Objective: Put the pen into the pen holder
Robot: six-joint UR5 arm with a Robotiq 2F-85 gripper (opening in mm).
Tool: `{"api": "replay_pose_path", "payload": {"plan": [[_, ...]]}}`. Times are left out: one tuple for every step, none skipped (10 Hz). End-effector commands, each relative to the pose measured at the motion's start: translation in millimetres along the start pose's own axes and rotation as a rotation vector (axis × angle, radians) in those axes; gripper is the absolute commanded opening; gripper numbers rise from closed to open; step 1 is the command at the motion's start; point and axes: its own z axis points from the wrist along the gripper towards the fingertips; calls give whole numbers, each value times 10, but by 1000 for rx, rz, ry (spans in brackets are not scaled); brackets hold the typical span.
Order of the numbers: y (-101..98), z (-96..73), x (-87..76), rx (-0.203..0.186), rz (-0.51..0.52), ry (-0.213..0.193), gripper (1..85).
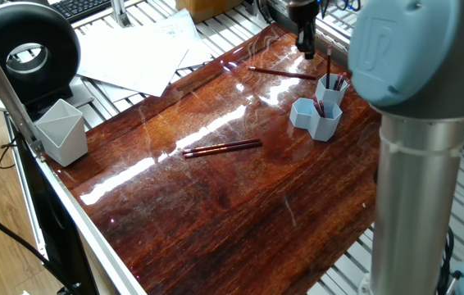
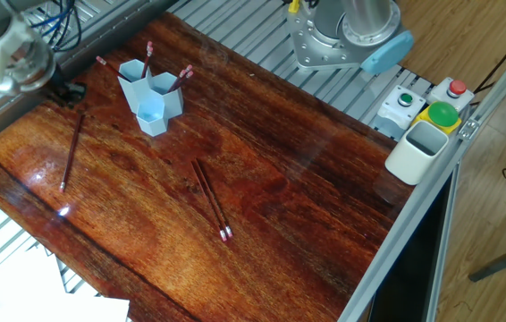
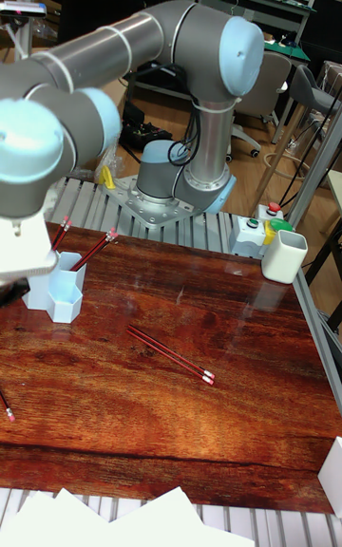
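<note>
Red pen (image 1: 281, 73) lies just below the hand (image 1: 305, 45); grip unclear.

The table (image 1: 240, 205) is viewed from above at one corner in one fixed view, with the arm's column close in the foreground. From the opposite side and higher up, the same table (image 2: 262, 179) is covered in the other fixed view. In the tall fixed view, the table (image 3: 190, 414) is faced lower and nearer, looking toward the arm's base. The pen holder (image 1: 316, 111) (image 2: 150, 97) (image 3: 55, 292) is shared by all three.
</note>
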Motion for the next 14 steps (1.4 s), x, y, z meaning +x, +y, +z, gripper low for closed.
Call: {"api": "replay_pose_path", "payload": {"plan": [[47, 138, -173, -19, 1, -13, 217], [47, 153, -171, -10, 8, -7, 217], [-16, 165, -115, 9, 14, 7, 213], [-67, 158, -9, 28, 37, 44, 180], [-151, 146, 106, 63, 78, 87, 10], [-146, 133, 225, 63, 81, 133, 10], [-142, 115, 339, 65, 92, 177, 10], [-138, 105, 394, 65, 101, 198, 10], [-145, 107, 384, 68, 109, 194, 10], [-146, 118, 321, 68, 117, 169, 10], [-146, 128, 263, 67, 127, 146, 10], [-178, 121, 295, 80, 121, 158, 10], [-183, 109, 358, 82, 107, 183, 10], [-47, 105, 411, 30, 98, 207, 113]]}}
